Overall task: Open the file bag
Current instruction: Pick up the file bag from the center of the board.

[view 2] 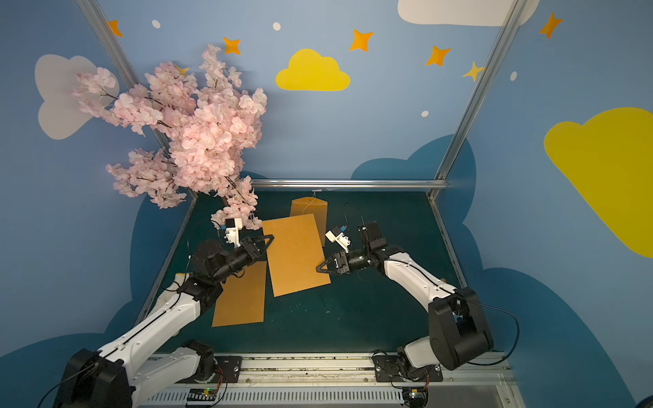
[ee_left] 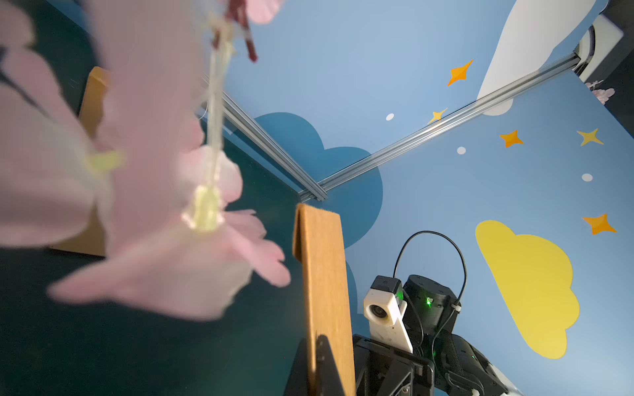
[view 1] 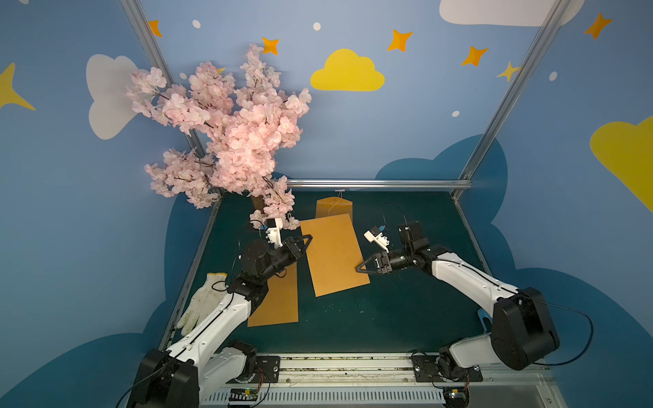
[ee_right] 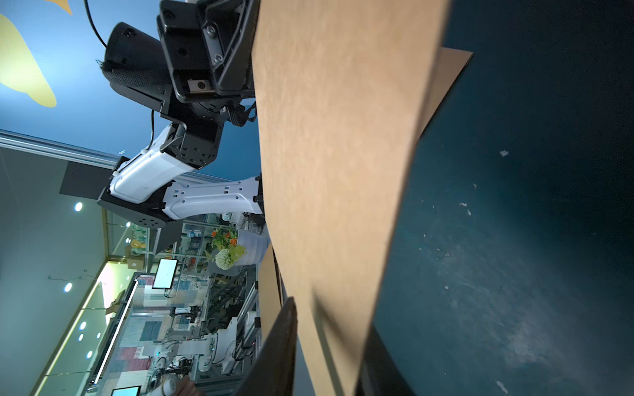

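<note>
File bag [view 1: 334,254] between opposing fingers [ee_right: 278,349]

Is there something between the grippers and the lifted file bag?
Nothing visible. The left gripper is shut on one edge of the file bag; the right gripper is at the opposite edge. Blossoms hang near the left gripper, not between.

My left arm [view 1: 219,319] and right arm [view 1: 470,279] are white shells with chunky black joints. A thin black cable [ee_left: 429,236] loops over the right wrist, by a white wrist camera [ee_left: 380,312] and a green LED [ee_left: 428,302]. Left gripper [view 1: 309,239] and right gripper [view 1: 358,268]: black skeletal triangles, lol.
</note>
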